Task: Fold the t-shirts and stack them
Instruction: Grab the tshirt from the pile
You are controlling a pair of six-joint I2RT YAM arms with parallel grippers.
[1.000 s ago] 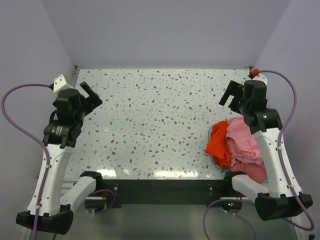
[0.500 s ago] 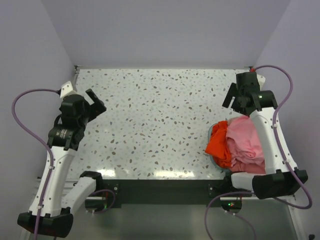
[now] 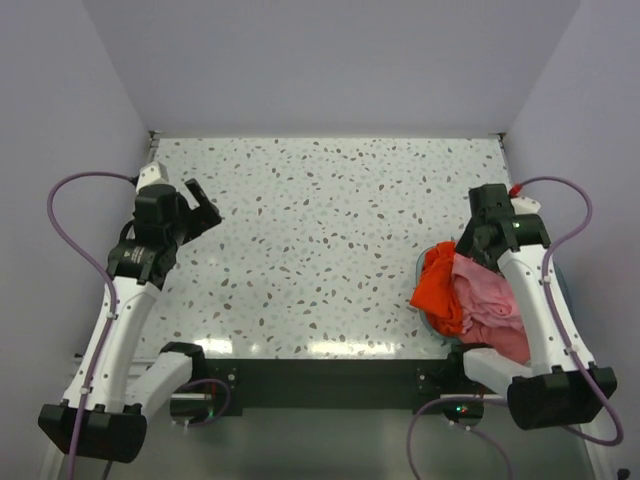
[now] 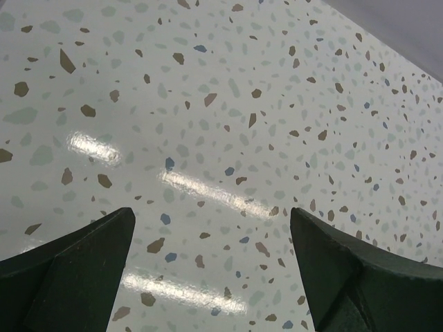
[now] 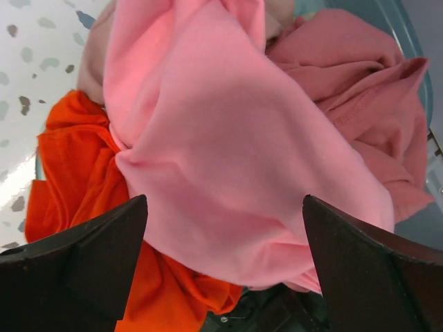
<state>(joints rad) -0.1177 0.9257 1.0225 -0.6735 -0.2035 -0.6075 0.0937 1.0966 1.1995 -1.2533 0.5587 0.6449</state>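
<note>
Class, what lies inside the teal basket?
Four crumpled shirts: light pink shirt on top, orange-red shirt at one side, salmon shirt at the other, beige-pink shirt underneath. The basket shows only its rim; its floor is covered.

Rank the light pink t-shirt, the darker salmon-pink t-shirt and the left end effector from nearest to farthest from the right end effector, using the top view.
1. light pink t-shirt, directly under the right end effector, at the right of the table.
2. darker salmon-pink t-shirt, also on the right, toward the near edge.
3. left end effector, far across on the left side.
</note>
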